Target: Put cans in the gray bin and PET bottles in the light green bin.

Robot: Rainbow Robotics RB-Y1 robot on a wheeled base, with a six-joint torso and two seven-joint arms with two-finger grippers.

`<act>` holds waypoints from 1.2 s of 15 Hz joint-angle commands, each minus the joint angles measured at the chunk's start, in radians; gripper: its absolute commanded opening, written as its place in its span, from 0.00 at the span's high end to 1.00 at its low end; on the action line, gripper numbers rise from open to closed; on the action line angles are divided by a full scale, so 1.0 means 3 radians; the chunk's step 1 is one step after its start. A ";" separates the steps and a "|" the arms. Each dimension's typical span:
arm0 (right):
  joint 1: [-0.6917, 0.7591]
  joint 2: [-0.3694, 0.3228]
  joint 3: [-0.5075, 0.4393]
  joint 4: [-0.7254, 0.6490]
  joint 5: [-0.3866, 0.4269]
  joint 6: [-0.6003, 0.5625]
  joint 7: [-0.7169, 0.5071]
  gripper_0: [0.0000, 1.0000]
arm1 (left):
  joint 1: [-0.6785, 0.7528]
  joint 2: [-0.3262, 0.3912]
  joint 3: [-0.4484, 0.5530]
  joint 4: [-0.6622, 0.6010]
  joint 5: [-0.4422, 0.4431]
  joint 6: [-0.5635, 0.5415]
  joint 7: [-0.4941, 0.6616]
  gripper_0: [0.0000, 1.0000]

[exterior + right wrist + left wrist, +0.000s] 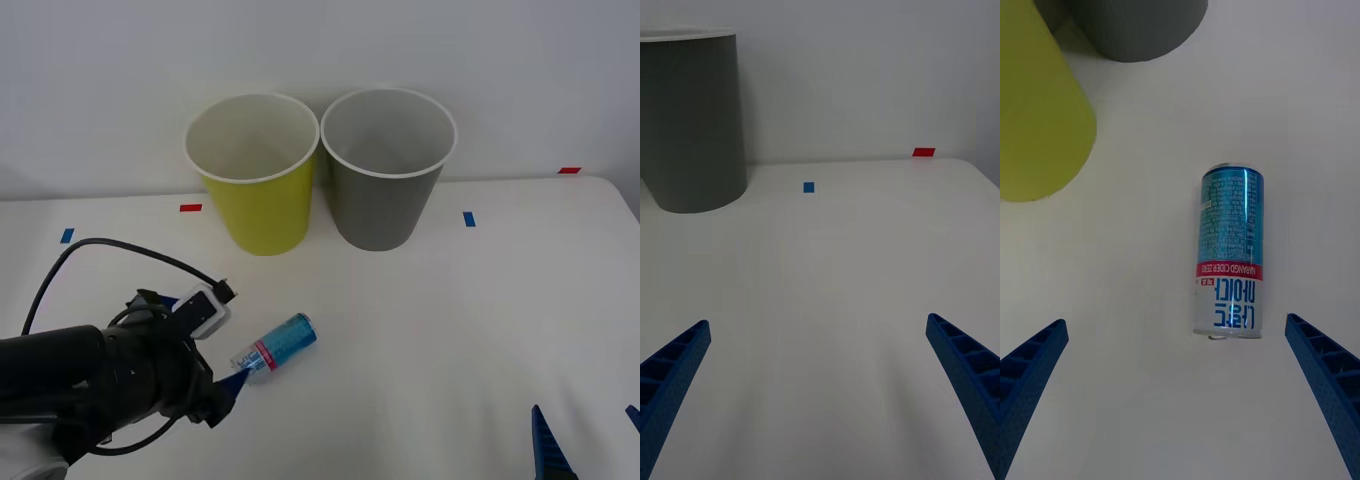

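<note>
A slim metallic-blue can [275,347] with a red band lies on its side on the white table [430,330], left of centre. My left gripper [235,385] is open just behind the can's silver end. In the left wrist view the can [1229,259] lies between and ahead of the two blue fingertips [1041,349], untouched. The light green bin [255,190] and the gray bin [385,190] stand upright side by side at the back. My right gripper [590,440] is open low at the front right, with nothing between its fingers [677,360]. PET bottles are out of view.
Small tape marks lie on the table: red [190,208] and blue [67,236] at the left, blue [469,218] and red [568,170] at the right. A black cable [110,245] loops above my left arm. A white wall rises behind the bins.
</note>
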 commanded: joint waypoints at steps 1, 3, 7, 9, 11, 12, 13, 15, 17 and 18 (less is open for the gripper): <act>0.0000 0.0000 0.0000 0.0000 0.0000 0.0000 0.0000 0.00 | -0.0029 -0.0190 -0.0028 0.0011 -0.0015 0.0174 -0.0015 0.00; 0.0000 0.0000 0.0000 0.0000 0.0000 0.0000 0.0000 0.00 | -0.0105 -0.0221 -0.0176 0.0032 -0.0091 0.0189 -0.0005 0.00; 0.0000 0.0000 0.0000 0.0000 0.0000 0.0000 0.0000 0.00 | -0.0453 -0.0313 -0.0396 0.0395 -0.0189 0.0184 0.0026 0.00; 0.0000 0.0000 0.0000 0.0000 0.0000 0.0000 0.0000 0.00 | -0.0484 -0.0390 -0.0396 0.0466 -0.0209 0.0235 0.0016 0.00; 0.0000 0.0000 0.0000 0.0000 0.0000 0.0000 0.0000 0.00 | -0.0576 -0.0476 -0.0396 0.0466 -0.0214 0.0532 0.0006 0.00; 0.0000 0.0000 0.0000 0.0000 0.0000 0.0000 0.0000 0.00 | -0.0622 -0.0492 -0.0396 0.0466 -0.0214 0.0603 0.0006 0.00; 0.0000 0.0000 0.0000 0.0000 0.0000 0.0000 0.0000 0.00 | -0.0678 -0.0517 -0.0396 0.0466 -0.0209 0.0701 0.0000 0.00; 0.0000 0.0000 0.0000 0.0000 0.0000 0.0000 0.0000 0.00 | -0.0739 -0.0625 -0.0396 0.0476 -0.0204 0.0854 -0.0015 0.00; 0.0000 0.0000 0.0000 0.0000 0.0000 0.0000 0.0000 0.00 | -0.0755 -0.0671 -0.0396 0.0538 -0.0204 0.0859 -0.0051 0.00; 0.0000 0.0000 0.0000 0.0000 0.0000 0.0000 0.0000 0.00 | -0.0780 -0.0676 -0.0406 0.0579 -0.0199 0.0859 -0.0066 0.00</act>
